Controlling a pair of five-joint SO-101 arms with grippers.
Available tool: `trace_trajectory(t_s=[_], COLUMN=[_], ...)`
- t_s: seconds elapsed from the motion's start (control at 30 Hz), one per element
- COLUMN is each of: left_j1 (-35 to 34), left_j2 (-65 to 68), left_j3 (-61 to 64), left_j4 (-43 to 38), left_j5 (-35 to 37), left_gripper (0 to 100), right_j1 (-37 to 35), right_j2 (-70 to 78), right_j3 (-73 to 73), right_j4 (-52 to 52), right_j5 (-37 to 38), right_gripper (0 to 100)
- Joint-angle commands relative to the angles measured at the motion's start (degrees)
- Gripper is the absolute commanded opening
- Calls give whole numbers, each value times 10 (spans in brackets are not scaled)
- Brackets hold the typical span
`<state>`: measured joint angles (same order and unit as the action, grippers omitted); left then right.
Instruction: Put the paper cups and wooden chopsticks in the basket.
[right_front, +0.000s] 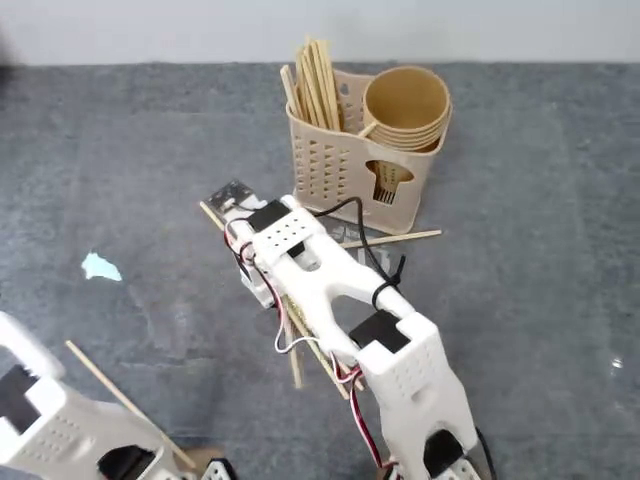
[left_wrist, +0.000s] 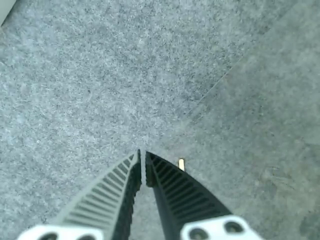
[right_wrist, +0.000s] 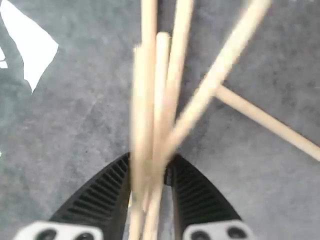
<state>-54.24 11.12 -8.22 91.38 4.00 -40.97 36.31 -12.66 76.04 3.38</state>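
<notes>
I find the right gripper (right_wrist: 148, 165) clamped on a bundle of pale wooden chopsticks (right_wrist: 160, 100) mid-table, near the beige perforated plastic basket (right_front: 330, 165) at the far edge, which holds stacked tan paper cups (right_front: 405, 100). The left gripper (left_wrist: 144, 167) is closed at the near-left corner, over a loose chopstick (right_front: 120, 395). The grey felt table (right_front: 540, 250) lies open along its right edge.

Robot lab bench: grey felt mat (right_front: 560, 250), plain pale wall (right_front: 150, 30), white printed arm (right_front: 330, 280).
</notes>
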Motion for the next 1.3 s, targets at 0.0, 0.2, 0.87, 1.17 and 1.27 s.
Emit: trace_trajectory(t_s=[0.0,0.2,0.87,1.17,1.27], left_j1=[1,1,4,4,4], left_j2=[-32,-32,-32,-29,-29], left_j3=[-3,-3,-3,-3,-3], left_j4=[-9,-9,-11,-11,-11], left_j5=[-4,-4,-4,-4,-4], left_gripper=[12,12,12,12,12], right_j1=[-2,-1,13,12,14], right_j2=[20,18,17,18,18], right_j3=[0,-13,-224,-375,-425], right_j4=[-7,-18,83,202,231], right_j5=[15,16,35,33,33], right_gripper=[15,8,8,8,8])
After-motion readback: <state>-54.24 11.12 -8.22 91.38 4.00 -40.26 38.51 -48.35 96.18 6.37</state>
